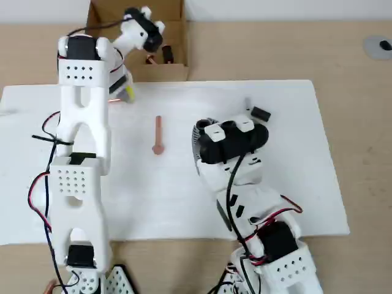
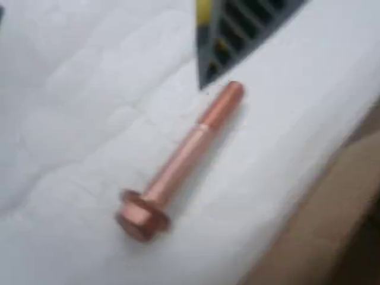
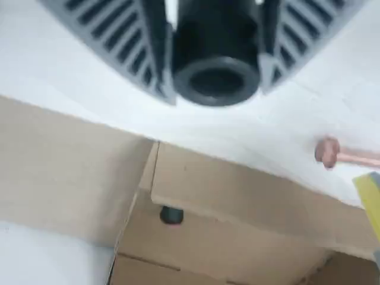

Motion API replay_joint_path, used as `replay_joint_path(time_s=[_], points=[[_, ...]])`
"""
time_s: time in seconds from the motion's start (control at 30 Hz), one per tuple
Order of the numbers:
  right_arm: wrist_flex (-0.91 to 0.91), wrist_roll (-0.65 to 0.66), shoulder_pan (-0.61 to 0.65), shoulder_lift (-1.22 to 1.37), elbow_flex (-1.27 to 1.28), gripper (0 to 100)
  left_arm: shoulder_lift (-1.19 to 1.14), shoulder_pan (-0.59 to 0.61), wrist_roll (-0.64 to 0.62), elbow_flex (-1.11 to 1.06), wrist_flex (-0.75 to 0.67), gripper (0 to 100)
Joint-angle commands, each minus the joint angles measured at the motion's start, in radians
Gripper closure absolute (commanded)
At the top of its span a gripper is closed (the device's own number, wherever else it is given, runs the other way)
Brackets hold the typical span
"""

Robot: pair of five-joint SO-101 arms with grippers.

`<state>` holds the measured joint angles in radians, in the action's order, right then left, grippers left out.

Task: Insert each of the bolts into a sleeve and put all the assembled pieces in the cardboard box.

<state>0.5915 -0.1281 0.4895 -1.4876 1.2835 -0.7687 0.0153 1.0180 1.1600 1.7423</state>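
Note:
A copper bolt (image 2: 181, 160) lies flat on the white mat (image 1: 275, 184) near its far edge, also seen as bolt (image 3: 332, 153). My left gripper (image 1: 122, 93) hovers just beyond the bolt's threaded tip, open, and one yellow-tipped finger (image 2: 225, 41) shows. A second copper bolt (image 1: 158, 136) lies mid-mat. My right gripper (image 3: 217, 89) is shut on a black sleeve (image 3: 217, 80), bore facing the cardboard box (image 3: 237, 202). In the high view the right gripper (image 1: 203, 139) sits at the mat's centre. Another black sleeve (image 1: 260, 113) lies loose at the right.
The cardboard box (image 1: 179, 37) stands past the mat's far edge and holds an assembled bolt and sleeve (image 1: 164, 55); a black piece (image 3: 171, 215) shows inside it. The left arm (image 1: 79, 135) stretches along the mat's left side. Bare wooden table surrounds the mat.

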Motion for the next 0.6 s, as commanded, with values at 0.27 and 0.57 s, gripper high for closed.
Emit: replay_joint_path(time_s=[0.27,0.57], points=[[-0.002,-0.011,-0.019,-0.015,0.002,98.9,-0.292,0.025,0.1,-0.014,-0.262,75],[-0.003,-0.011,-0.019,-0.015,0.002,98.9,-0.294,0.092,0.069,0.126,-0.157,75]])
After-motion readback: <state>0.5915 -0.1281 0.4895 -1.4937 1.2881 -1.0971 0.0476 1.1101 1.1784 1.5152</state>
